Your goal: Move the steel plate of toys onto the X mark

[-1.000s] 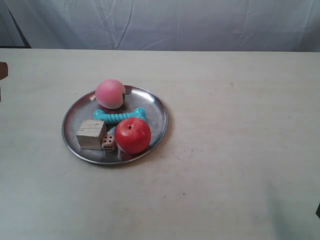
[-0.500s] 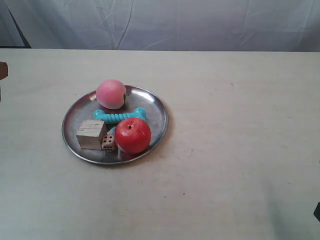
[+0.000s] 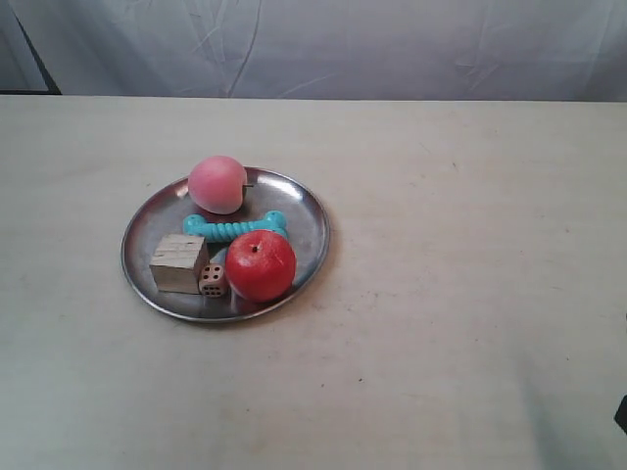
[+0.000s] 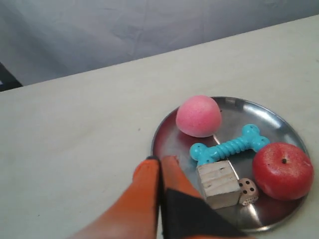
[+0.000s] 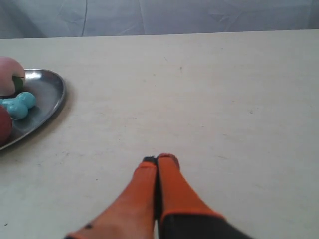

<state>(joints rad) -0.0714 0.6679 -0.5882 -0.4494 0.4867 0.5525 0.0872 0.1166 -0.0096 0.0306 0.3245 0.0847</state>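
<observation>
The steel plate (image 3: 306,217) lies left of the table's middle. It holds the pink ball (image 3: 217,183), the teal bone (image 3: 235,227), the red apple (image 3: 261,265), the wooden cube (image 3: 179,262) and the die (image 3: 213,279). In the left wrist view my left gripper (image 4: 160,159) is shut and empty, its tips seen against the plate's (image 4: 168,140) left rim. My right gripper (image 5: 159,160) is shut and empty over bare table, well away from the plate (image 5: 49,92). Neither gripper shows in the exterior view. I cannot make out the X mark in any view.
A grey cloth backdrop (image 3: 392,44) hangs behind the table's far edge. A dark part (image 3: 623,415) pokes in at the exterior view's lower right edge. A few small specks (image 3: 361,380) dot the tabletop.
A brown part at the exterior view's left edge has moved out of view. The plate and the toys have not moved.
</observation>
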